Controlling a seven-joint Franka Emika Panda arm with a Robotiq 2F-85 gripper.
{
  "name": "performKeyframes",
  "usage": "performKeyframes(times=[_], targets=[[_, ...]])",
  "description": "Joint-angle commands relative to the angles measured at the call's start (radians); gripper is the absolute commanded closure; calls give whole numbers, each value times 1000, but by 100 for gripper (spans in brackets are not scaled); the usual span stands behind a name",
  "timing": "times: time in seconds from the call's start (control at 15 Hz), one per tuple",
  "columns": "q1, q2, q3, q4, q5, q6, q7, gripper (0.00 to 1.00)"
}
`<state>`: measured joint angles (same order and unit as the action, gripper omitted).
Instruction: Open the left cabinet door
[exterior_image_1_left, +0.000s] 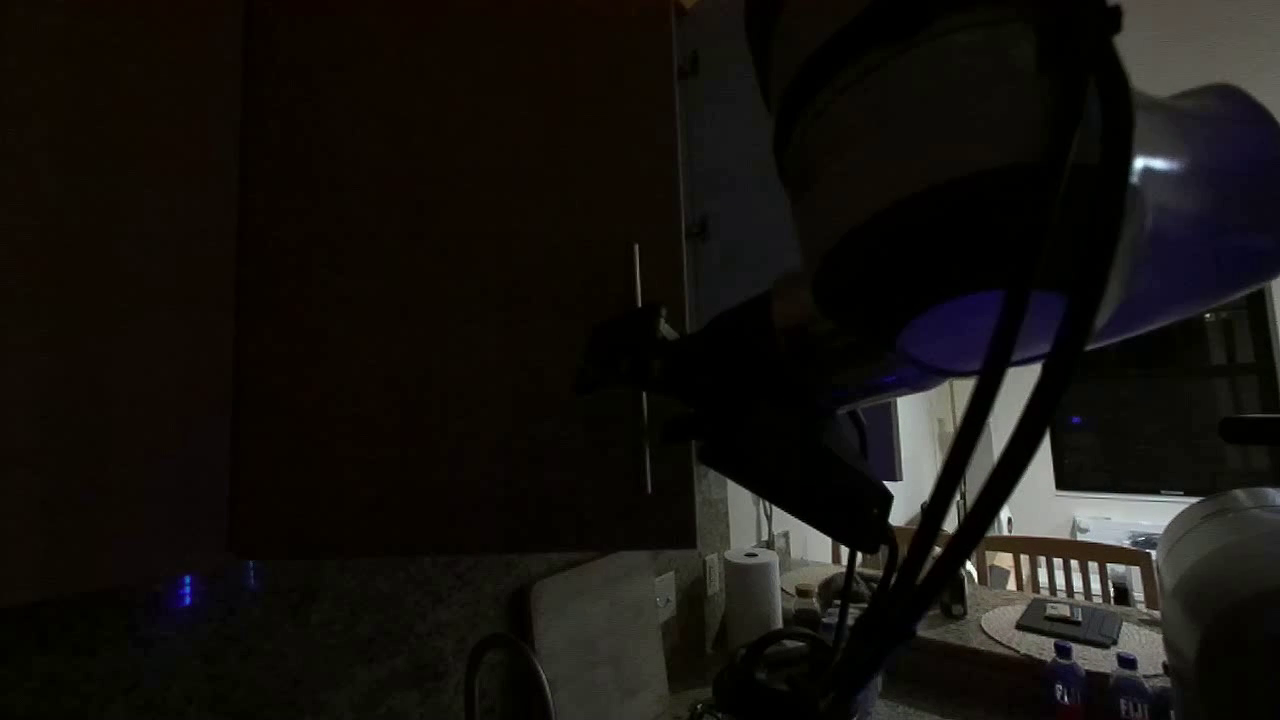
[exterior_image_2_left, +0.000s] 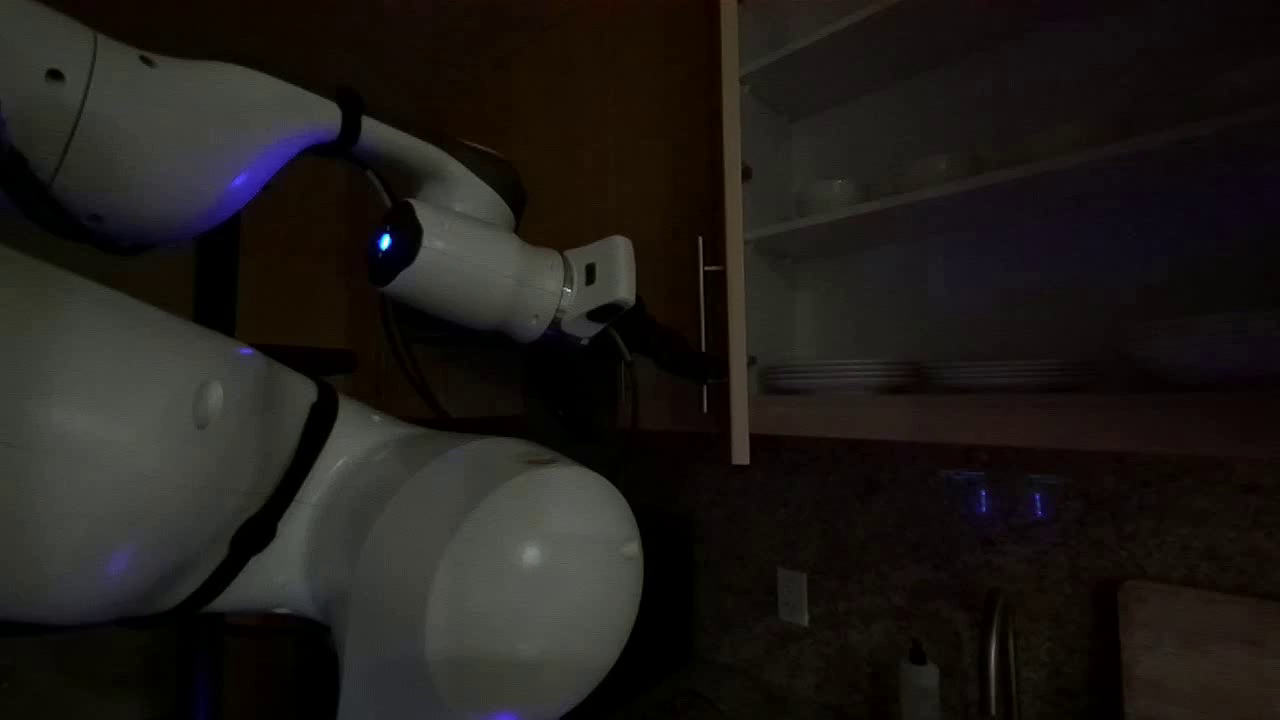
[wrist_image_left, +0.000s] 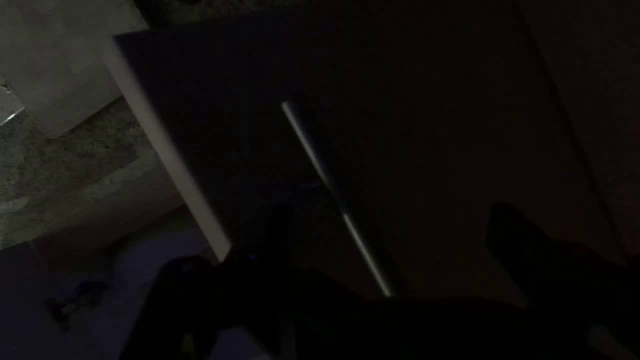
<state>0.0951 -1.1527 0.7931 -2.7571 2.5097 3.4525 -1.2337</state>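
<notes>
Find the left cabinet door (exterior_image_1_left: 450, 250) standing out from the shelves (exterior_image_2_left: 880, 208), likely almost done. See the tool (wrist_image_left: 391, 212) spread wide, gripping nothing, with the handle (wrist_image_left: 348, 221) between its fingers (wrist_image_left: 506, 230); too dark to tell touch. To swing wider, hook the handle and pull in a slow curve. Back the arm (exterior_image_2_left: 480, 270) away, leaving room. Mind the pale edge (wrist_image_left: 164, 145) near the fingers.

White rounded arm (exterior_image_2_left: 470, 270), black bands (exterior_image_2_left: 268, 522), blue light (exterior_image_2_left: 385, 242); long black cables (exterior_image_1_left: 1062, 355); dark two-fingered tool (wrist_image_left: 390, 217).
</notes>
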Motion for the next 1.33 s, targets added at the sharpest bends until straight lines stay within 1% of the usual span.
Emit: performKeyframes(times=[0.0, 0.07, 0.13, 0.4, 0.53, 0.73, 0.8, 0.87, 0.93, 1.0, 1.07, 1.13, 1.2, 1.27], targets=[[11, -61, -40, -40, 50, 0, -70, 0], [-7, -54, -50, -15, 68, 0, -102, 0], [7, -59, -66, -17, 68, 0, -106, 0], [114, -64, -159, -16, 75, 6, -144, 0], [164, -79, -203, -16, 97, 6, -176, 0], [212, -109, -245, -16, 144, 5, -238, 0], [210, -117, -253, -16, 160, 5, -259, 0], [210, -105, -256, -16, 90, 4, -201, 0], [193, -110, -257, -16, 89, 4, -210, 0], [157, -120, -251, -16, 128, 4, -255, 0], [135, -122, -248, -16, 126, 0, -261, 0], [84, -119, -234, -16, 122, 0, -261, 0], [58, -121, -239, -16, 122, 0, -267, 0], [8, -130, -235, -16, 122, 0, -264, 0]])
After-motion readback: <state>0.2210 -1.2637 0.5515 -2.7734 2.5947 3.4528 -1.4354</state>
